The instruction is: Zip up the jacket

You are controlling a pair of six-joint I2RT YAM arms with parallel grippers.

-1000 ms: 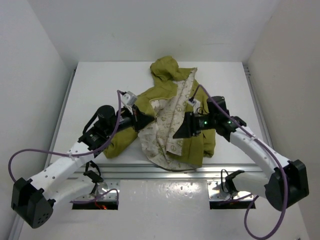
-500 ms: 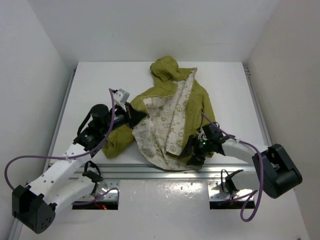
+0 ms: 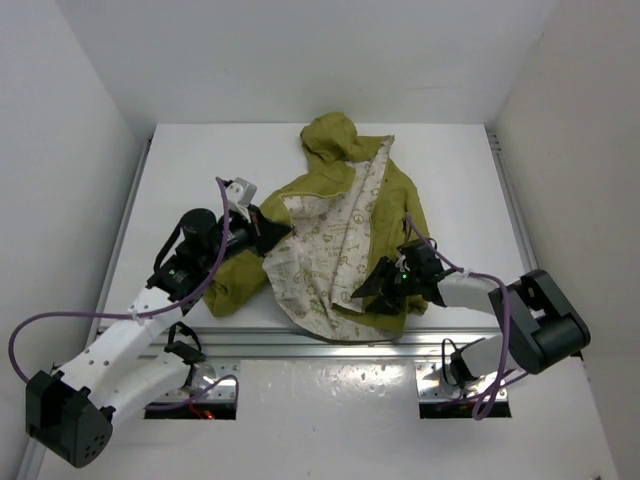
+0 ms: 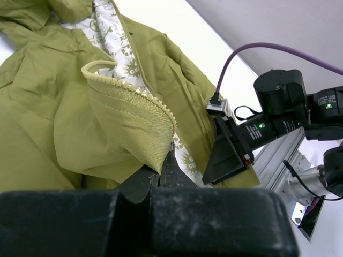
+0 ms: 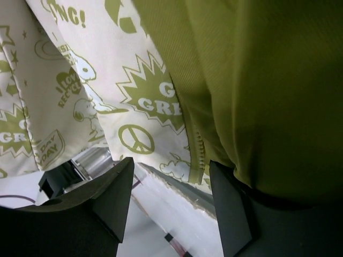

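An olive-green hooded fabric jacket lies unzipped mid-frame on the white bench, its cream lining printed with "DAY" and peace signs. The left end effector pinches its toothed zipper edge. The right end effector gapes, the hem between its fingers.

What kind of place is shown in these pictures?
Probably a robotics lab test cell: two robot arms stand at a white table, enclosed by plain white walls, with a jacket laid out.

2 white arms; black joints; purple cables; green lights.
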